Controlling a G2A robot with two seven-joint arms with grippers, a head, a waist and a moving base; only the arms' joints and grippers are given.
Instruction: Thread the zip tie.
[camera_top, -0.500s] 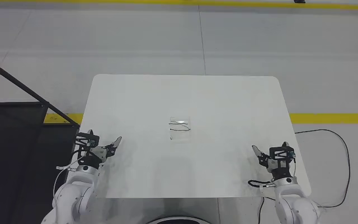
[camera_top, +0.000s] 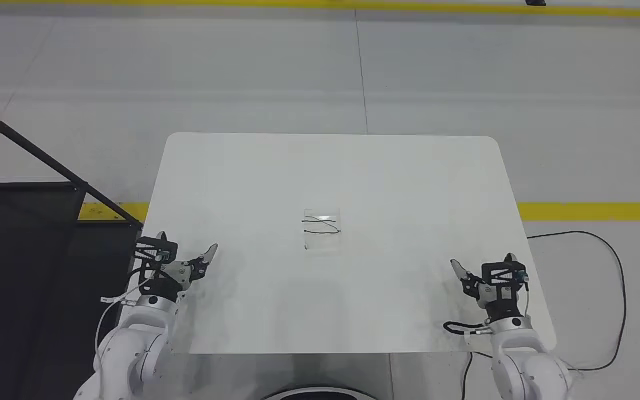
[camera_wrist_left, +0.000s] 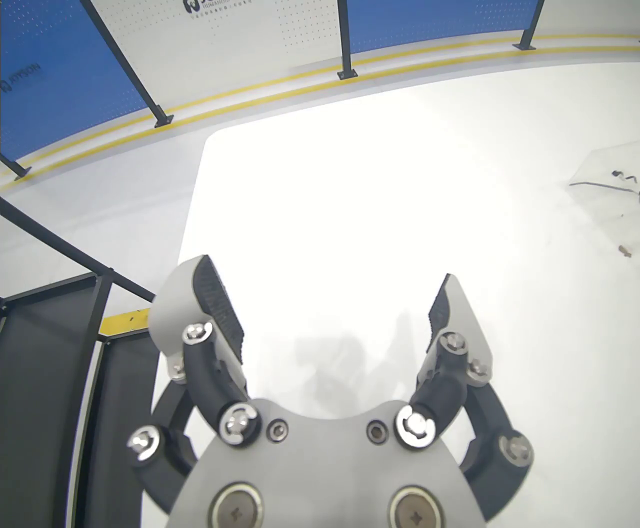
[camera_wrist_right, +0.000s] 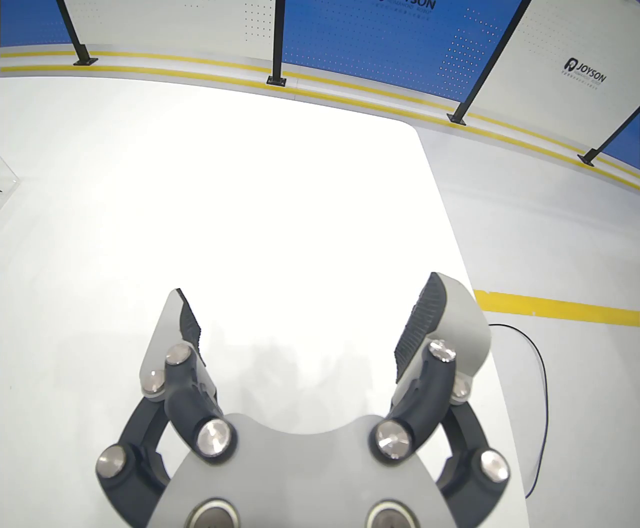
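White table (camera_top: 420, 170) was recorded beneath the left gripper (camera_wrist_left: 324, 272), with a black screen (camera_wrist_left: 45, 400) beside it. Blue and white panels (camera_wrist_right: 375, 35) and grey floor (camera_wrist_right: 550, 200) were noted beyond the right gripper (camera_wrist_right: 306, 285).

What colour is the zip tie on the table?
The zip tie is black; the top view shows it best.

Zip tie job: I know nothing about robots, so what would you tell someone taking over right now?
Left gripper: jaws open, empty, at the near left corner of the table.
Right gripper: jaws open, empty, at the near right corner.
Zip tie: on a clear tray mid-table, apart from both grippers.
Done: nothing; the tie lies untouched.
Left: pick it up and thread it.
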